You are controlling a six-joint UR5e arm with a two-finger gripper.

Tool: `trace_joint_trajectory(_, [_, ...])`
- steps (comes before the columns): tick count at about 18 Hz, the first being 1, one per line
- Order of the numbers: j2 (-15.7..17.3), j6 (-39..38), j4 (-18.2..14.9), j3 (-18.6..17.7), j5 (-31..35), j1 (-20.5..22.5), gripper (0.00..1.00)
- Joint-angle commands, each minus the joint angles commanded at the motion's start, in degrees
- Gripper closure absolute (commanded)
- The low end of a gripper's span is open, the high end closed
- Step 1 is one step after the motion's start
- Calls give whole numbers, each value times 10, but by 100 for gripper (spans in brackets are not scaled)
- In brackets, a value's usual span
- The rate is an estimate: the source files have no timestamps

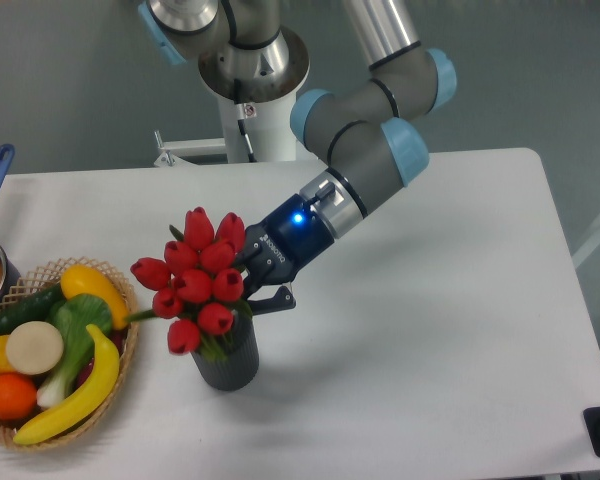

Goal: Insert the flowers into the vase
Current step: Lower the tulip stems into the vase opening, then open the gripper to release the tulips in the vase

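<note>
In the vase (226,363) stand the flowers (198,280), stems inside.

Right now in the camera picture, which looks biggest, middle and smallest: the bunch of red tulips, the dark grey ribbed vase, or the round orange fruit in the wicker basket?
1. Bunch of red tulips, biggest.
2. Dark grey ribbed vase, partly hidden by the flowers.
3. Round orange fruit, smallest.

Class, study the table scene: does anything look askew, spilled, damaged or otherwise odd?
The flowers lean left out of the vase rather than standing straight, with the gripper close behind them. Nothing looks spilled or damaged; the vase stands upright and the fruit sits inside the basket.
</note>
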Motion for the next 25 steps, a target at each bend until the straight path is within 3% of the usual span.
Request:
trace_joint_trajectory(8, [-5, 57, -1, -39, 2, 2, 32])
trace_joint_trajectory(11, [-3, 55, -1, -41, 60, 2, 19])
trace_joint_trajectory(16, [2, 53, -1, -50, 68, 6, 1])
trace_joint_trajectory(25, [42, 50, -3, -69, 70, 51, 0])
